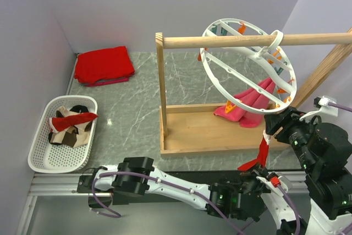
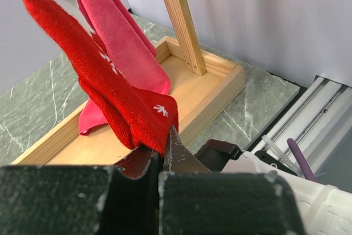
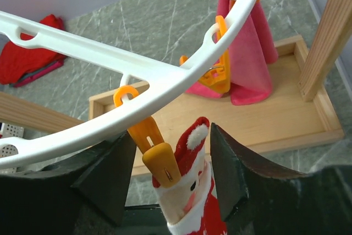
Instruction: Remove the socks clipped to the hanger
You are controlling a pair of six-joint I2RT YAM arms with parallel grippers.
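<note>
The white ring hanger [image 1: 247, 64] hangs by its hook from the wooden rail. A red sock [image 1: 263, 148] with a Santa face [image 3: 192, 182] hangs taut from an orange peg [image 3: 160, 158] on the ring's [image 3: 137, 83] near rim. My right gripper [image 3: 171, 136] is open, one finger on each side of that peg and the sock's top, with a gap on each side. My left gripper [image 2: 161, 155] is shut on the red sock's lower end [image 2: 126, 103], below the ring [image 1: 253, 170]. A pink sock [image 3: 247, 53] stays clipped further back.
The wooden rail frame [image 1: 220, 41] stands on a wooden base tray [image 1: 198, 130] under the hanger. A white basket [image 1: 38, 158] at the left holds several loose socks. A folded red cloth [image 1: 103, 65] lies at the back left. Walls close in the left and the back.
</note>
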